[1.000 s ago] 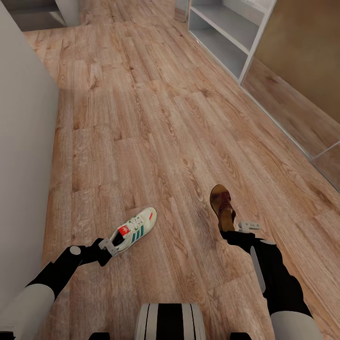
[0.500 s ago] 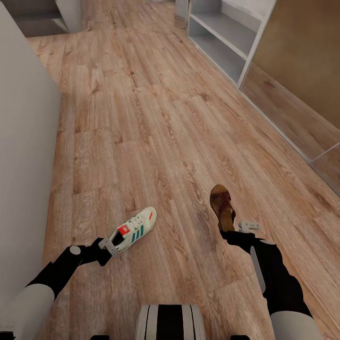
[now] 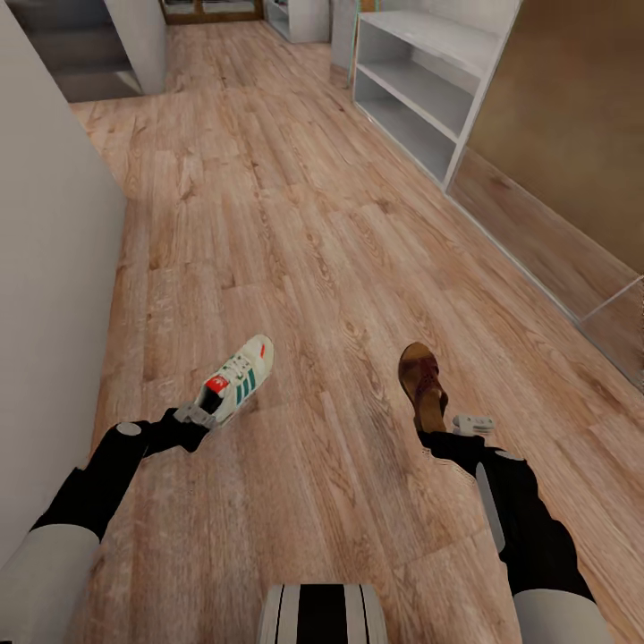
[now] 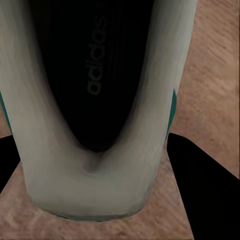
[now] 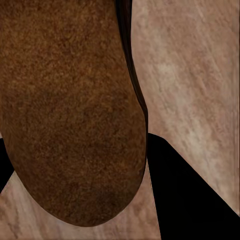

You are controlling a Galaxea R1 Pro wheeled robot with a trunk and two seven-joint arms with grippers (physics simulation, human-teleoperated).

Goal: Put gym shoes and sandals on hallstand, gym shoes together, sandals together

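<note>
Between the fingers of the left gripper (image 3: pixel 199 413) sits the heel of one gym shoe (image 3: pixel 236 379), toe pointing away from the gripper & a bit up, so the jaws are closed on the shoe at its heel end. Left wrist view shows the dark shoe opening (image 4: pixel 95 75) directly ahead of the gripper, black fingers (image 4: pixel 205 195) on both sides of the heel. Holding by the heel leaves the sole free, prob. good for setting it flat on a shelf.

Right gripper (image 3: pixel 447 436) is clamped on the heel end of one sandal (image 3: pixel 422 380), which extends forward from it; the tan footbed (image 5: pixel 70 110) is close in front in the right wrist view.

Hallstand (image 3: pixel 420 85) stands well ahead of the right gripper, to its outer side, w/ the corridor floor (image 3: pixel 295 224) between. I judge both items are being carried toward it; placing not yet done
</note>
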